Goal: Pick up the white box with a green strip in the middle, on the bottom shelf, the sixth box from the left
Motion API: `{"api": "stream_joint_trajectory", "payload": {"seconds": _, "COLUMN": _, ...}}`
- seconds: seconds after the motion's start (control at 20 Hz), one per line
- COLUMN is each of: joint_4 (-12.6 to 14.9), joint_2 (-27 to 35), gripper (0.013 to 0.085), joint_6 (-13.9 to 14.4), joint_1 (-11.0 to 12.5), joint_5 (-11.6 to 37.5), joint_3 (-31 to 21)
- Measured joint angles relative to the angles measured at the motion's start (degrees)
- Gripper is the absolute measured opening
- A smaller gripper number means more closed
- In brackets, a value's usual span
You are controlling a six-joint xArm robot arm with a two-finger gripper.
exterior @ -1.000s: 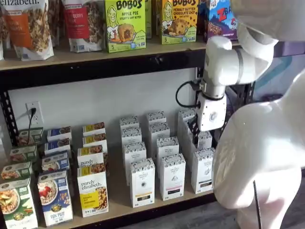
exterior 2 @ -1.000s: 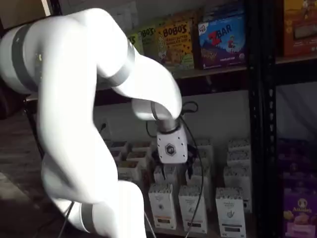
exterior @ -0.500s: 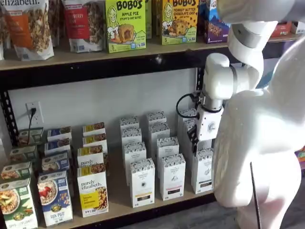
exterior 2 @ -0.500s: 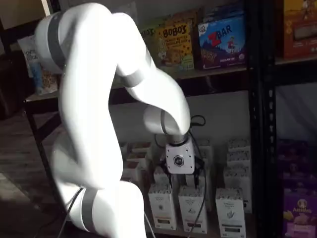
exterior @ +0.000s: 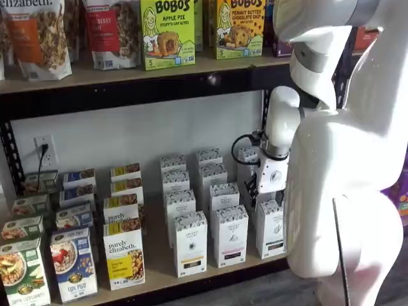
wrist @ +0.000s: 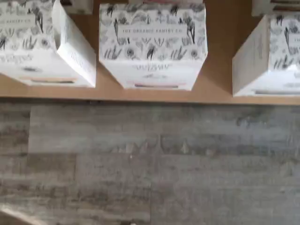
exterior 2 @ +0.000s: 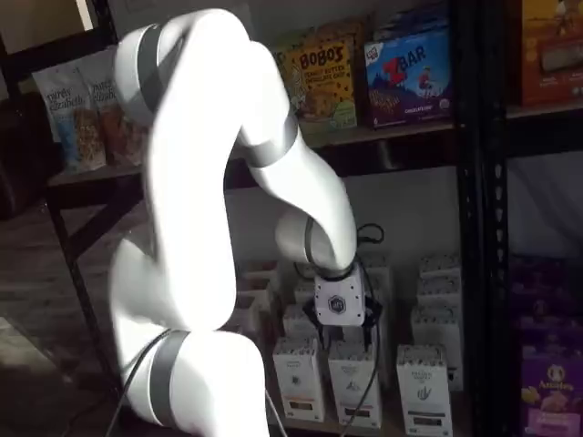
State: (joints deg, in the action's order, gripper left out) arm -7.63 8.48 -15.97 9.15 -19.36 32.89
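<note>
Three white cartons stand in the front row of the bottom shelf [exterior: 158, 255], and the white box [exterior: 271, 229] is the rightmost of them, at the near edge of the board just left of the arm's white body; in a shelf view it shows again [exterior 2: 424, 390] as the front right carton. More cartons like it stand in columns behind and to its left. The gripper [exterior: 255, 190] hangs above the shelf, higher than the box, a little to its left and farther back, apart from it; in a shelf view the gripper [exterior 2: 342, 335] sits over the column just left of the box's own. Its black fingers are dim and partly hidden, but they are spread open, and nothing shows between them. The wrist view looks down on the speckled tops of three cartons at the shelf's tan front edge [wrist: 220, 61], the middle carton [wrist: 152, 47] bearing a pinkish strip; which of them is the task's box I cannot tell there. Grey plank floor [wrist: 150, 164] lies in front of the shelf. To the left on the same board stand cereal and granola boxes [exterior: 123, 255]. Behind is a white wall with an outlet [exterior: 44, 153], and the upper board carries Bobo's boxes [exterior: 167, 32].
</note>
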Motion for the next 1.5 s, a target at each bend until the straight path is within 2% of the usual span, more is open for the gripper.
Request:
{"api": "stream_joint_trajectory", "payload": {"seconds": 0.25, "joint_4": 4.44, "joint_2": 6.06, "gripper": 0.0850, "joint_6": 3.29, "joint_1": 0.87, "joint_5": 2.22, "joint_3": 4.34}}
{"api": "stream_joint_trajectory", "payload": {"seconds": 0.4, "joint_4": 3.13, "joint_2": 8.75, "gripper": 0.0850, "joint_6": 1.29, "joint_1": 1.58, "joint_5": 3.45, "joint_3": 6.33}}
{"api": "stream_joint_trajectory", "payload": {"seconds": 0.5, "joint_4": 4.23, "joint_2": 10.81, "gripper": 0.0850, "joint_6": 1.32, "joint_1": 2.65, "joint_5": 3.55, "joint_3": 8.26}}
{"api": "stream_joint_trajectory", "payload": {"seconds": 0.65, "joint_4": 4.51, "joint_2": 14.33, "gripper": 0.0850, "joint_6": -0.34, "joint_1": 4.57, "joint_5": 3.38, "joint_3": 11.64}}
{"api": "stream_joint_trajectory", "payload": {"seconds": 0.9, "joint_4": 7.54, "joint_2": 19.13, "gripper": 0.0850, "joint_6": -0.13, "joint_1": 7.26, "joint_5": 2.42, "joint_3": 16.84}}
{"api": "stream_joint_trajectory", "payload": {"seconds": 1.15, "joint_4": 9.05, "joint_2": 21.50, "gripper": 0.0850, "joint_6": 0.35, "joint_1": 8.18, "joint_5": 2.06, "joint_3": 19.61}}
{"api": "stream_joint_trajectory", "payload": {"seconds": 1.35, "joint_4": 9.03, "joint_2": 22.85, "gripper": 0.0850, "joint_6": 0.04, "joint_1": 8.47, "joint_5": 2.77, "joint_3": 21.04}}
{"api": "stream_joint_trajectory", "payload": {"seconds": 1.5, "joint_4": 7.21, "joint_2": 24.18, "gripper": 0.0850, "joint_6": -1.82, "joint_1": 8.59, "joint_5": 2.57, "joint_3": 22.71}}
